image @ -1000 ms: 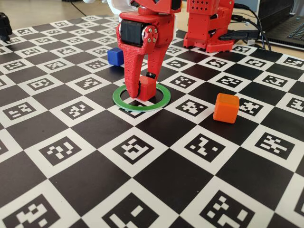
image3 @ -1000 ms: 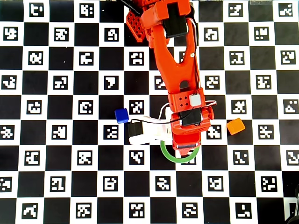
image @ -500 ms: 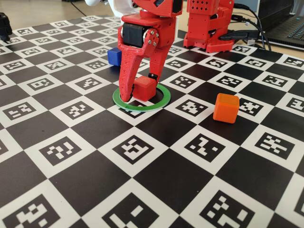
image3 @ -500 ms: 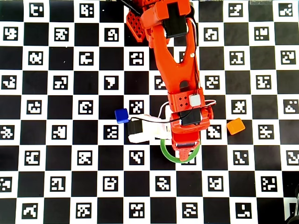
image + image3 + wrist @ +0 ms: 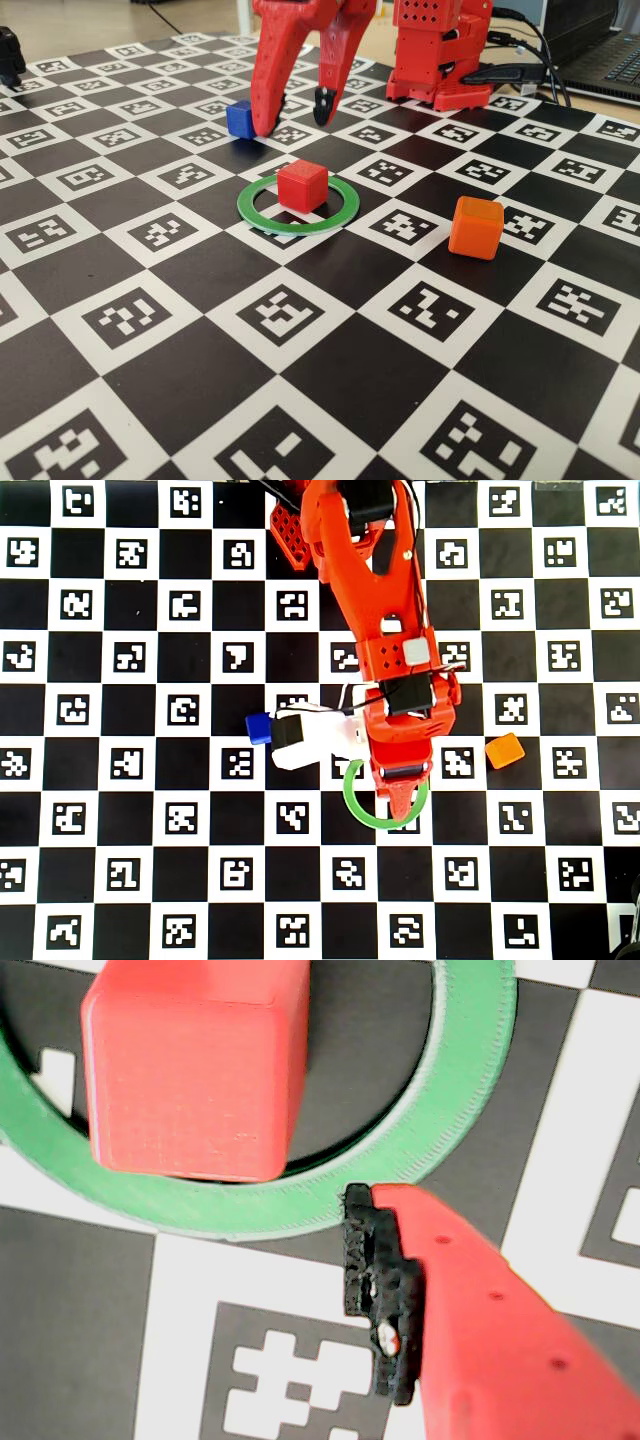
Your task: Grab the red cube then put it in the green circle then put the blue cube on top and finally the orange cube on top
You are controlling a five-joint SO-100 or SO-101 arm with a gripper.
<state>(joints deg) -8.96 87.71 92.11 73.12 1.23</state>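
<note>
Checkerboard worktop (image 5: 200, 270) carries three cubes and a ring

The black-and-white worktop, its white squares printed with square coded markers, bears the green circle (image 5: 262, 219) lying flat near its middle in the fixed view. The red cube (image 5: 302, 185) sits inside the green circle, close to the ring's far inner edge and free of any grip. The blue cube (image 5: 240, 118) rests beyond the green circle and to its left, well apart from it. The orange cube (image 5: 476, 227) stands to the right of the green circle, slightly nearer the camera. Farther back and right of the green circle, the red arm base (image 5: 440, 60) stands on the worktop.
</note>
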